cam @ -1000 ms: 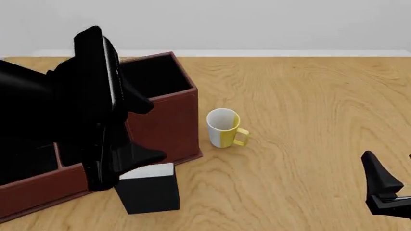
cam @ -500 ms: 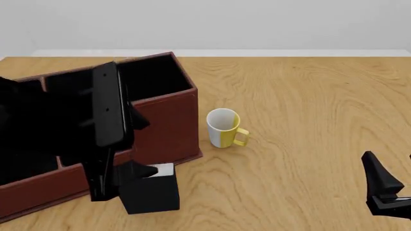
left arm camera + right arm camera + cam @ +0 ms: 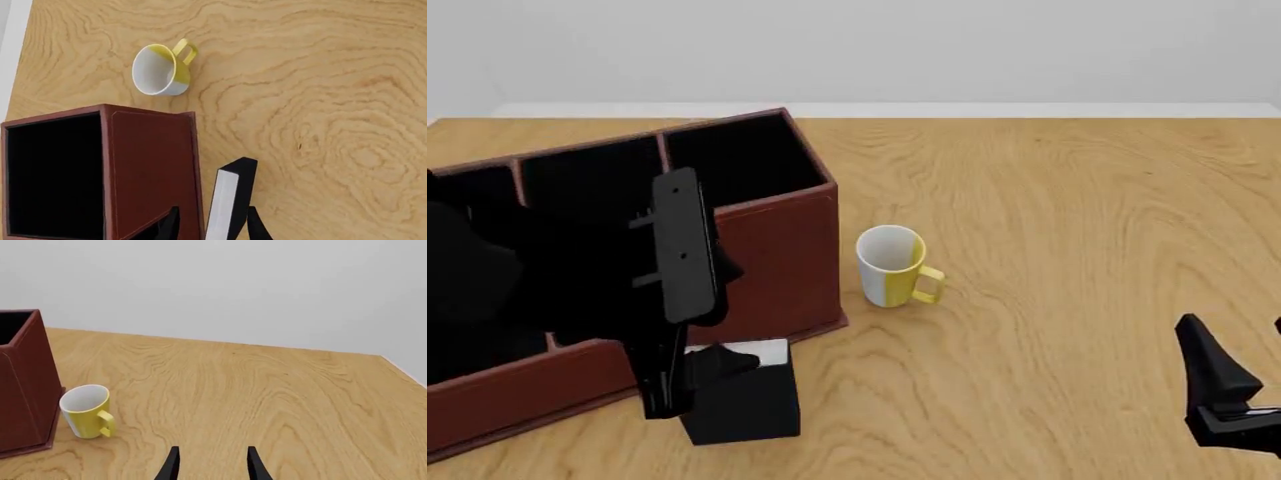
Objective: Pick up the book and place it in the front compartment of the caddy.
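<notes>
ok, book (image 3: pixel 745 398) stands upright on the table (image 3: pixel 1068 250) just beside the caddy (image 3: pixel 777 255)'s near wall, left of the mug (image 3: pixel 893 265). left gripper (image 3: pixel 211 227) straddles it, jaws spread — not clamped. right gripper (image 3: pixel 211 466) released, near right.

1. The left arm (image 3: pixel 681 262) has lowered and moved rightward, uncovering the caddy (image 3: pixel 777 262) rear compartments.
2. The left gripper (image 3: pixel 212 227) has descended to the book (image 3: pixel 745 396), with its open fingers now straddling the book's upper edge.
</notes>
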Available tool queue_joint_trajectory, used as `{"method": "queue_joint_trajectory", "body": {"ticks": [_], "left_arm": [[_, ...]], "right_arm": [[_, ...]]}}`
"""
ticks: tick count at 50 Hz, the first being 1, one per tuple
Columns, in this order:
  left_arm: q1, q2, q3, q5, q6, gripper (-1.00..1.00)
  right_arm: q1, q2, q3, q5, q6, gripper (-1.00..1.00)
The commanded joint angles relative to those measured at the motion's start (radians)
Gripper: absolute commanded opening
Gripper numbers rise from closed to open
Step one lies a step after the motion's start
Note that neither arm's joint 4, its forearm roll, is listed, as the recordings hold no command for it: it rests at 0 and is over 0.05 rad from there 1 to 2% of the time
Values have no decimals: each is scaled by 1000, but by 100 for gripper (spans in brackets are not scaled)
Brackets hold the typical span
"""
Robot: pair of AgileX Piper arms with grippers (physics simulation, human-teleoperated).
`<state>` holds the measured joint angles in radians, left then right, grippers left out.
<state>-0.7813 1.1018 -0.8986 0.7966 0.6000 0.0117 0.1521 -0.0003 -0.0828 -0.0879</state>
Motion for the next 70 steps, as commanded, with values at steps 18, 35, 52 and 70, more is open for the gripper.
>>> {"method": "queue_joint_trajectory", "body": {"ticks": [18, 35, 52, 70], "left_arm": [[22, 50, 123, -133, 4, 100], [54, 83, 192, -207, 33, 100], [94, 110, 247, -263, 66, 100], [123, 83, 247, -293, 98, -100]], "right_arm": [[4, 33, 0, -28, -6, 100], [6, 35, 0, -28, -15, 100], [11, 51, 0, -36, -23, 100], [8, 52, 0, -40, -20, 100]]}}
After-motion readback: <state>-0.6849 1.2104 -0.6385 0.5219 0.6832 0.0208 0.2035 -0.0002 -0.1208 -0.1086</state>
